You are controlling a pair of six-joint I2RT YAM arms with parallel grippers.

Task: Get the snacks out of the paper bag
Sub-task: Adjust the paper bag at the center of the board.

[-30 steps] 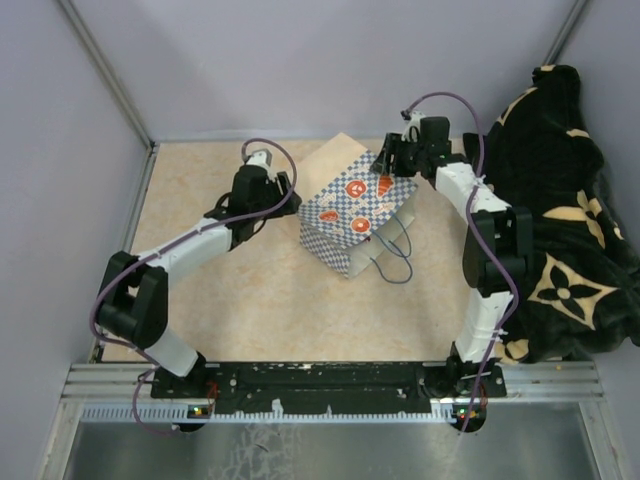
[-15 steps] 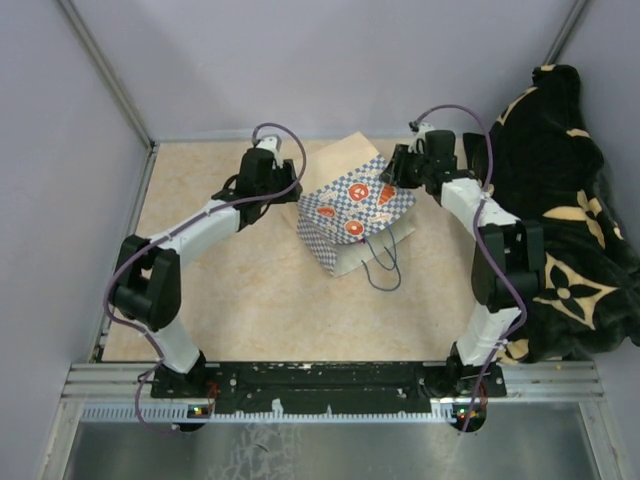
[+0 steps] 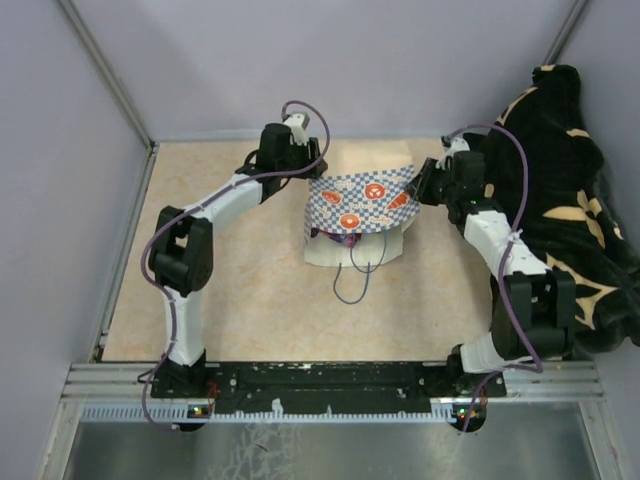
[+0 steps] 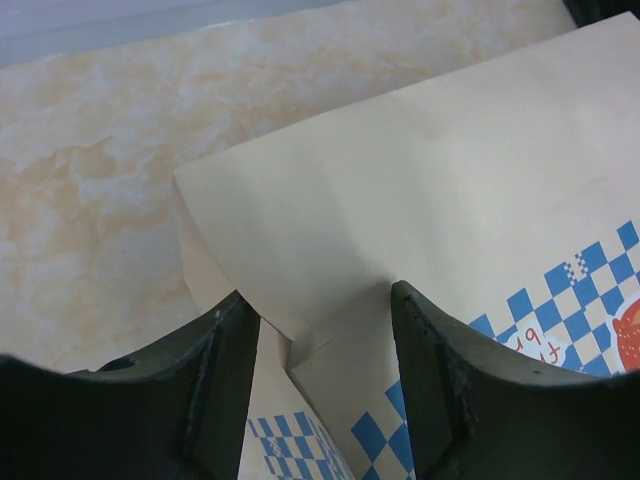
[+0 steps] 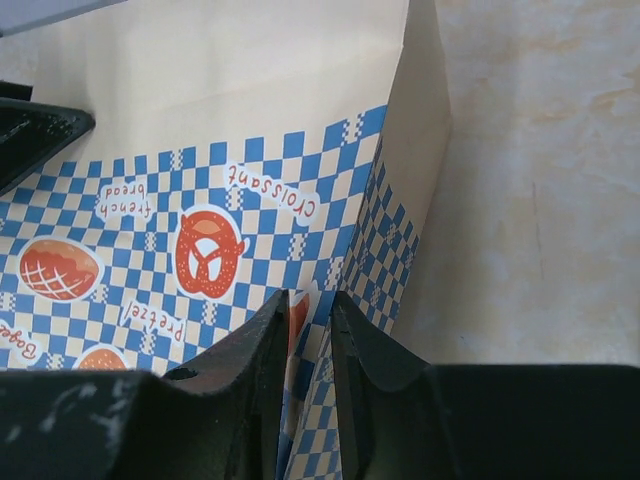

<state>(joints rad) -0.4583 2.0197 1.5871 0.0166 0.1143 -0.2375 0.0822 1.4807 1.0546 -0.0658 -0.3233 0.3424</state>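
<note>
Your cream-tan paper bag (image 3: 360, 200), with its blue-and-white checkered band and orange bakery marks, is stretched between the two arms over the far middle of the tan marbled tabletop (image 3: 230, 290). The checkered band bows upward and the mouth faces the arm bases. Your right gripper (image 5: 310, 300) is all but closed, its fingers nipping a checkered edge of the bag just beside the pretzel drawing. Your left gripper (image 4: 320, 300) stands roughly half open with a plain cream corner of the bag between its fingers (whether it truly clamps the paper, I cannot tell you). The thin blue cord handles (image 3: 352, 280) trail below the mouth, toward the bases. Just inside that mouth a purple and red bit of the snacks (image 3: 345, 238) shows, too small to count. The black-and-tan blanket (image 3: 570, 180) lies heaped at the right, beside your right arm.
</note>
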